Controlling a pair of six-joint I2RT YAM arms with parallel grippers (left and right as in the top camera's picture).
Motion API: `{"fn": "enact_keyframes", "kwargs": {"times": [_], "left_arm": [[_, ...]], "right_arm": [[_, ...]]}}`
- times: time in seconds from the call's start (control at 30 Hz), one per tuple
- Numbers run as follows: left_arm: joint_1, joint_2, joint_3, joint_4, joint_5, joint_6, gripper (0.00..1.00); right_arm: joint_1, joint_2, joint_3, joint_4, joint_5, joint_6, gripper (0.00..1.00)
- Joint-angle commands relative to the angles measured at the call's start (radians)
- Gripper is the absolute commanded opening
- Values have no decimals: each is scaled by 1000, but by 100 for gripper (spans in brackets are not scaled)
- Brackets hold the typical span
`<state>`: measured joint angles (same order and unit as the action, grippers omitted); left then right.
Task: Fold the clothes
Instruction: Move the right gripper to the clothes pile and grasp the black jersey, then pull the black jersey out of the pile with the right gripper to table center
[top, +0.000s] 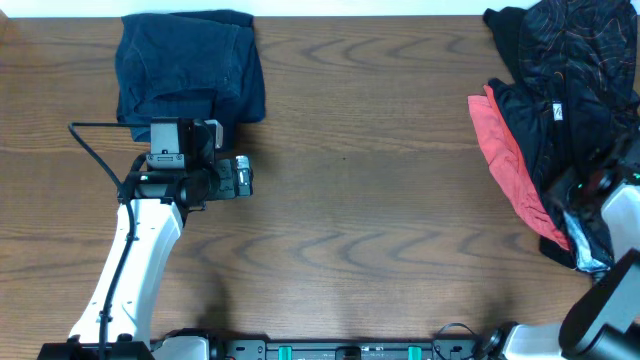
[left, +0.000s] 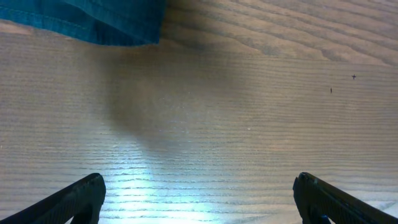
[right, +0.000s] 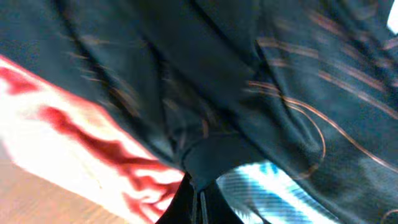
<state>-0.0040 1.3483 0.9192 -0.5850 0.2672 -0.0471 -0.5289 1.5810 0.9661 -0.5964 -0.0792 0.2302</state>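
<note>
Overhead, black shirt (top: 565, 90): heaped at the right edge of the table (top: 380, 200), upper right down to lower right.
Overhead, red T-shirt (top: 505, 160): shows along the heap's left side, under the black cloth.
Overhead, blue garment (top: 190, 65): folded, upper left.
Overhead, my left arm (top: 140, 250): rises from the lower left, ending just below the blue garment.
Left wrist, my left gripper (left: 199, 193): jaws spread wide over bare wood, holding nothing; the blue garment's edge sits top left.
Right wrist, my right gripper (right: 199, 193): bottom centre, jaws pressed together, a fold of black shirt pinched at their tips.
Right wrist, surroundings: blurred black shirt fills the frame; red T-shirt at left; pale blue striped patch (right: 267, 186) lower right.
</note>
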Motion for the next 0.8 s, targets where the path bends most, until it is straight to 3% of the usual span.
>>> {"fn": "enact_keyframes", "kwargs": {"times": [0.0, 0.13, 0.33, 0.77], "left_arm": [[-5, 5, 17, 6, 10, 17, 98], [-5, 5, 17, 12, 10, 17, 98], [-5, -15, 24, 20, 10, 17, 98], [131, -305, 30, 11, 10, -18, 98]], "right_arm": [[0, -78, 72, -31, -137, -38, 1], [52, -148, 166, -155, -211, -72, 1], [267, -222, 264, -277, -211, -78, 1], [909, -144, 265, -85, -176, 110, 1]]}}
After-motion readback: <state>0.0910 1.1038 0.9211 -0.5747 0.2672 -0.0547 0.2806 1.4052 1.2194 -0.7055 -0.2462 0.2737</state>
